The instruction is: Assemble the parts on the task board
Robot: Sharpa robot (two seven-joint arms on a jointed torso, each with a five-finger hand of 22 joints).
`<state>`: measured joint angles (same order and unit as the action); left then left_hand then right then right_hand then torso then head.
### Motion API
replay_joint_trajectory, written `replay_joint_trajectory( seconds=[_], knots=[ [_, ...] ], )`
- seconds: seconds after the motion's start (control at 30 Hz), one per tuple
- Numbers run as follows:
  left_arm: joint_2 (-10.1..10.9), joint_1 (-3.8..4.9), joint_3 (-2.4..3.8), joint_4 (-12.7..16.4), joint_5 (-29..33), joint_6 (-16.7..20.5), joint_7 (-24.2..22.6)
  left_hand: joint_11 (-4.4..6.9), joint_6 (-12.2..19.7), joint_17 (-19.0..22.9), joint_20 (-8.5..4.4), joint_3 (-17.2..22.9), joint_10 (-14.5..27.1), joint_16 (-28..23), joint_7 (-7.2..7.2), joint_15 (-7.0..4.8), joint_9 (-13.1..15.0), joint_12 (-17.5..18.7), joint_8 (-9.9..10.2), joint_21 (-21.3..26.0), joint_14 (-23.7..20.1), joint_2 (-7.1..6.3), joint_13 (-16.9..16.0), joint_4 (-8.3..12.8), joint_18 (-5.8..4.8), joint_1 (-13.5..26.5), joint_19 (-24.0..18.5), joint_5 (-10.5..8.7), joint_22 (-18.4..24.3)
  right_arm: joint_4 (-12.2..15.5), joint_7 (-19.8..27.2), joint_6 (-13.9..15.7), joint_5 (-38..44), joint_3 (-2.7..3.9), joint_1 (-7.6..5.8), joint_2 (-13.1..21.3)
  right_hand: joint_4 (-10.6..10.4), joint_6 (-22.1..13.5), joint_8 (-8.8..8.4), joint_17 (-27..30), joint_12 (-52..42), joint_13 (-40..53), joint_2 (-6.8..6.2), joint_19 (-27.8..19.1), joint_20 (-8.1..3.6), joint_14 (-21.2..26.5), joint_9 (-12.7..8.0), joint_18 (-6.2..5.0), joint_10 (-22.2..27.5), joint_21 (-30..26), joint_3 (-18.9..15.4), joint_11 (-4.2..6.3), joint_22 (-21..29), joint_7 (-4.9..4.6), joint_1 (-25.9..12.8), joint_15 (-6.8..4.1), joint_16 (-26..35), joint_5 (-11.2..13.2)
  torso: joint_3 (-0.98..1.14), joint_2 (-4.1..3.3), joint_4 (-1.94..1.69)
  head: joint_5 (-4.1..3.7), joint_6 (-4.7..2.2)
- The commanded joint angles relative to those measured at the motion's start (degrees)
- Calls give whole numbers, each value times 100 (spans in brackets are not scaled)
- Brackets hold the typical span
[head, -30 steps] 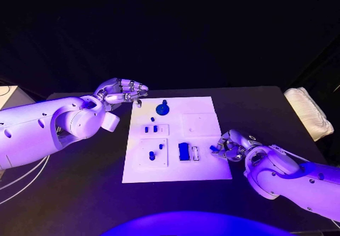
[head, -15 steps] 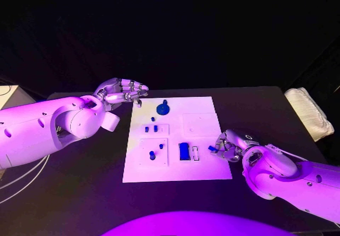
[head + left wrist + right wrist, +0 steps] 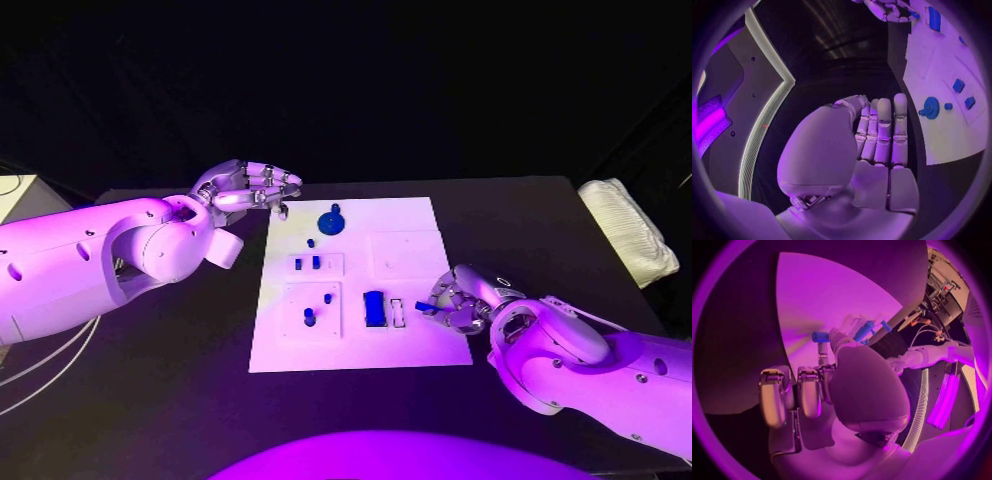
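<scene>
R hand (image 3: 459, 300) pinches blue part (image 3: 426, 306).

Parts (image 3: 374, 307) on task board (image 3: 418, 215), apparently mid-table (image 3: 534, 215).

A laboratory test cell is indicated: a black table (image 3: 188, 380) is enclosed by black drapes (image 3: 433, 90), with cabling (image 3: 932, 327) and equipment racks (image 3: 945, 287) nearby.

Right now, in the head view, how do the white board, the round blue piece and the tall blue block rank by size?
1. Task board, by far.
2. Round blue piece and tall blue block look alike in size; I won't rank them.
</scene>
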<state>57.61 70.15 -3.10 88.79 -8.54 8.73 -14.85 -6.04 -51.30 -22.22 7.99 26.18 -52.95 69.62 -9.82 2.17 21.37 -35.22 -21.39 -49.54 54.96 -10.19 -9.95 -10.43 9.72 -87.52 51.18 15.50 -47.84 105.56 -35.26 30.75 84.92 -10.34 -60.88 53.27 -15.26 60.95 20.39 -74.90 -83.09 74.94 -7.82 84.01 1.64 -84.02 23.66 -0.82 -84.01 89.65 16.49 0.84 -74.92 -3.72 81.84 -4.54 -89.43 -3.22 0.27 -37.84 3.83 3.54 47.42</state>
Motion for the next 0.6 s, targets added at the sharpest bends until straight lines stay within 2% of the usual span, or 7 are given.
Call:
replay_joint_trajectory(
  seconds=[0.03, 0.13, 0.27, 0.6],
  knots=[
    [-10, 1, 4, 19, -11, -90, -19, -13, 43, -6, 10, 24, 43, -25, 4, 31, 11, -28, -41, 39, -9, 12, -9, 2, 81, 30, 44, -18, 10, 85, 157, 351, -1032, 7, -51, -45, 3, 126, 20, -1460, -52, 1169, 0, 599, -29, -587, 9, 82, -355, 35, 75, 42, -1508, 75, -108, -26, -32, -13, -2, -7, -3, -5, -3],
    [-5, 1, 4, 29, -11, -90, -15, -12, 43, -7, 9, 27, 43, -26, 5, 30, 12, -29, -41, 40, -9, 13, -10, 7, 82, 25, 45, -17, 10, 94, 193, 435, -1565, 9, -74, -137, -4, 134, 35, -1456, -70, 1181, -34, 599, -35, -586, 19, 82, -365, 35, 134, 46, -1508, 78, -225, -30, -30, -11, 4, -14, 8, 0, 13],
    [-9, 2, 4, 34, -11, -93, -1, -9, 44, -9, 6, 43, 42, -29, 5, 25, 16, -32, -43, 39, -10, 21, -12, 29, 83, 2, 48, -9, 8, 42, 183, 425, -1937, 9, -57, -257, -9, 132, 40, -1457, -74, 1184, -53, 599, -37, -586, 23, 82, -368, 35, 160, 45, -1508, 76, -291, -31, -30, -10, 4, -11, 3, -15, 17],
    [-12, 2, 4, 44, -11, -110, 13, -11, 61, -10, 1, 67, 43, -35, -2, 24, 17, -35, -38, 33, -10, 41, -15, 53, 84, -21, 54, 1, 2, -150, 70, 357, -2166, 7, 43, -490, -30, 128, 59, -1445, -79, 1192, -93, 599, -36, -583, 38, 82, -373, 35, 227, 40, -1508, 71, -498, -27, -25, -8, 10, -11, -2, -11, 23]
  ],
)
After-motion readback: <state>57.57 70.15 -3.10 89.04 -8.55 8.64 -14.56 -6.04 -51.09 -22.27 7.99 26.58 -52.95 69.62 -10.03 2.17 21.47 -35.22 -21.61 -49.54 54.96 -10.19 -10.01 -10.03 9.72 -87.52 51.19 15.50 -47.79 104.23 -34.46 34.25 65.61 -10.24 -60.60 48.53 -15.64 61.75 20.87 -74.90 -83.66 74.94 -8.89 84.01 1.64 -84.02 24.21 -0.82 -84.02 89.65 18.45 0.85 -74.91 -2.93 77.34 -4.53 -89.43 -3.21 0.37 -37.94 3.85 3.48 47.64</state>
